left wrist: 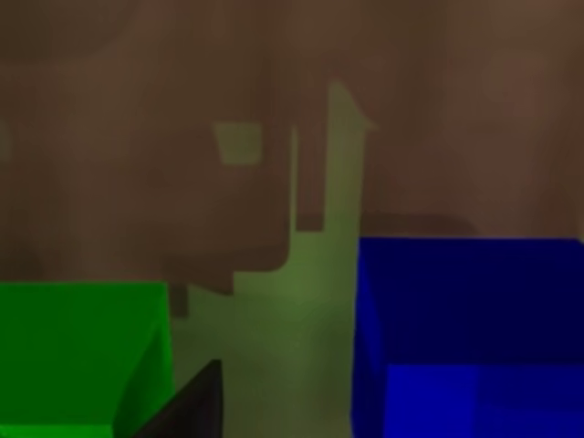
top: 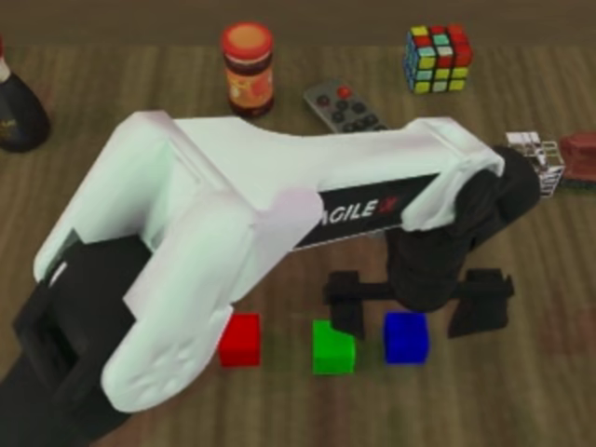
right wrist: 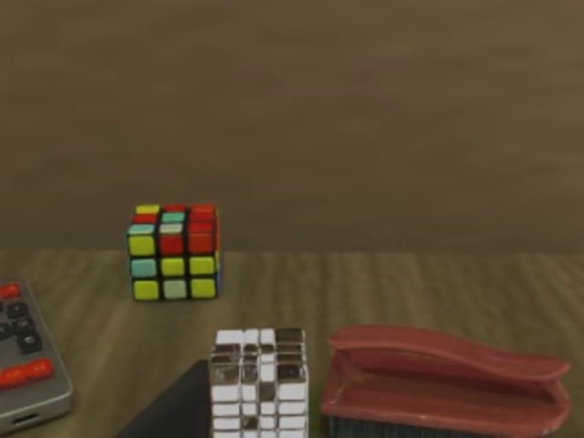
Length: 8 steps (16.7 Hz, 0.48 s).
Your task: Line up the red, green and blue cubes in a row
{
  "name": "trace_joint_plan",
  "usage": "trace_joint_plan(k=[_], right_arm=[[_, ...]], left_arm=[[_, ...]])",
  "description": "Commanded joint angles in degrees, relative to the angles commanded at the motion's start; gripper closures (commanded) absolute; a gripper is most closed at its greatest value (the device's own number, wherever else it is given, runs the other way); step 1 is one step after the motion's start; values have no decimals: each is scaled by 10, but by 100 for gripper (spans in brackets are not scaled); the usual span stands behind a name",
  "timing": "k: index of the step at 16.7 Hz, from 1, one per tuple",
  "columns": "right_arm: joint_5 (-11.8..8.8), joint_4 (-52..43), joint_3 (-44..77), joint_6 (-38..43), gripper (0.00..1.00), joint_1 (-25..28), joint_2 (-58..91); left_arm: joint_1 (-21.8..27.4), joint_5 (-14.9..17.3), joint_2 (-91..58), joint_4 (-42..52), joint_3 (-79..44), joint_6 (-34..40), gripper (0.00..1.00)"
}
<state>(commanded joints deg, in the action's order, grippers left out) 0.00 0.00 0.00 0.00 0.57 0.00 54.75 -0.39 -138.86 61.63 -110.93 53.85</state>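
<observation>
Left gripper [top: 417,303]: fingers spread, straddling blue cube [top: 406,337] | Row, left to right: red cube [top: 240,339], green cube [top: 332,347], blue | Right gripper: unseen.

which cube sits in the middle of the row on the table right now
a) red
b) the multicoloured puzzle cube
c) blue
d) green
d: in the top view the green cube lies between the red cube on its left and the blue cube on its right.
</observation>
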Motion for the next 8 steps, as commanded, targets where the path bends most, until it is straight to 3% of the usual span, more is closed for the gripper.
trace_joint_plan(k=[8], right_arm=[[0,0,0,0,0,0,0]], left_arm=[[-9,-1,23,129,-102,3,0]])
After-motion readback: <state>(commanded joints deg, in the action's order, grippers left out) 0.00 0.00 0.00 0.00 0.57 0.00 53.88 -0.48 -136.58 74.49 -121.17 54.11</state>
